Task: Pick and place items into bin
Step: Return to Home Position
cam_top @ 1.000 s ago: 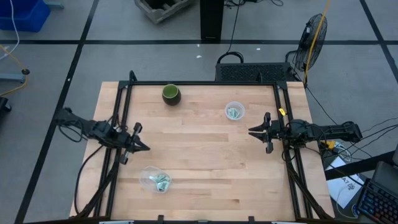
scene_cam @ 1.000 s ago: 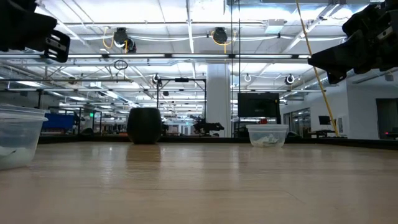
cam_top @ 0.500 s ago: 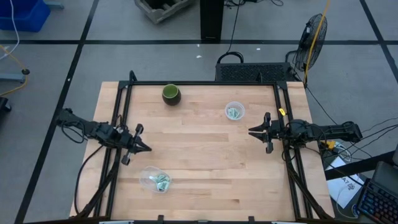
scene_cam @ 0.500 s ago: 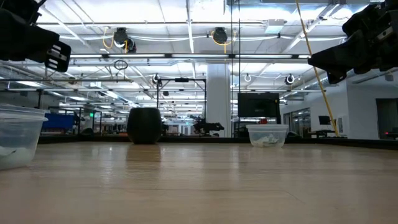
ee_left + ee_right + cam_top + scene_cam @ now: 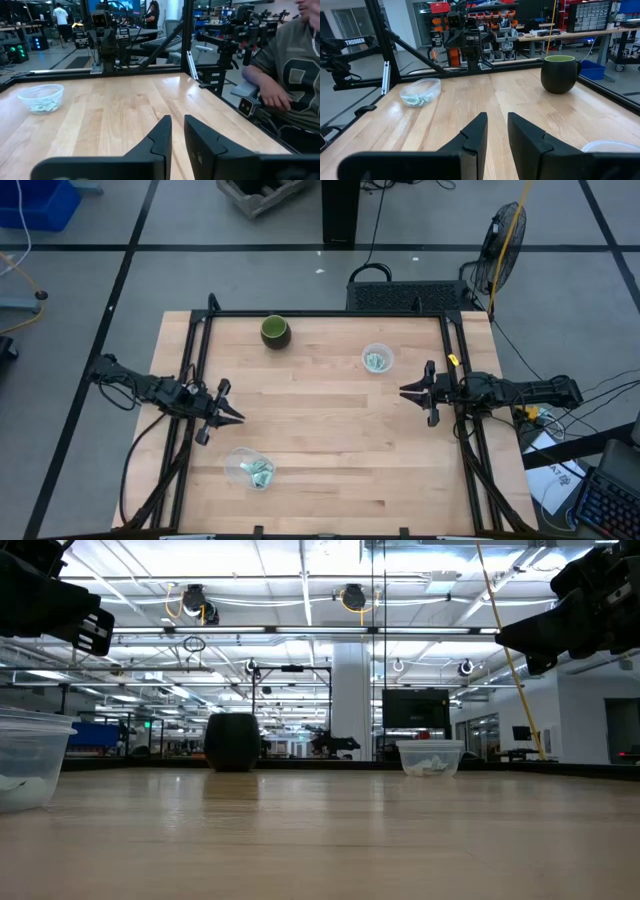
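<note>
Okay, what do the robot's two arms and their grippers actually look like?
Both arms are dark, nearly black, slim and jointed, with black cables trailing along them. The left gripper and right gripper each end in two dark fingers; up close the left one's fingers are flat, angular matte black blades.

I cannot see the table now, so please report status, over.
Left pincer, right pincer: empty, slightly open, at table sides. Items in near tub and far tub. Green cup stands apart.
</note>
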Tool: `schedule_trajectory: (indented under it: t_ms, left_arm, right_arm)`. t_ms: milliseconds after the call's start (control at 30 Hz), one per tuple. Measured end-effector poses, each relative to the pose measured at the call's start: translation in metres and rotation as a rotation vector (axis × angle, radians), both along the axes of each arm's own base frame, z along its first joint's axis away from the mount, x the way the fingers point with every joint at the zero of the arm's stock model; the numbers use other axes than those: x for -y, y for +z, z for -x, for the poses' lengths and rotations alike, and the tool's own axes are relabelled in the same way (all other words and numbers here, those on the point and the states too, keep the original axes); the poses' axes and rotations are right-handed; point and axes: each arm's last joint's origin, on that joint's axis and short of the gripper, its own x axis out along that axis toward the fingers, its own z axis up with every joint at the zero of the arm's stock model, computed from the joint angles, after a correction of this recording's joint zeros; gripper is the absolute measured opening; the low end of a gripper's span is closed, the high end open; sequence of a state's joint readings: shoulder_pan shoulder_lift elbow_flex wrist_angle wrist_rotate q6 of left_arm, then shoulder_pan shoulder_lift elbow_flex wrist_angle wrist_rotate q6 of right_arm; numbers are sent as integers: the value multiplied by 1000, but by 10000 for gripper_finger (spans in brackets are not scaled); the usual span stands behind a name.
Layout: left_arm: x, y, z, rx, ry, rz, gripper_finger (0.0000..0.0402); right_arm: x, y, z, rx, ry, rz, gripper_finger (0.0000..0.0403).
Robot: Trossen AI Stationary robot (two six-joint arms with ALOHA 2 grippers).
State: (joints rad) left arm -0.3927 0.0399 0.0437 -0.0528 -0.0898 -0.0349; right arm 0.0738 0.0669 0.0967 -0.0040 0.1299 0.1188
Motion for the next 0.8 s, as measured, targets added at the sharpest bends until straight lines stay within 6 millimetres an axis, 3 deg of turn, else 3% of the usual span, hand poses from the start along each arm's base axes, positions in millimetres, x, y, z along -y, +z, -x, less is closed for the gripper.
schedule_trajectory:
  t_ms: [800]
  left_arm:
    - [0, 0, 0, 2, -1, 1, 63]
  right_arm:
    - [0, 0, 0, 0, 0, 0, 68]
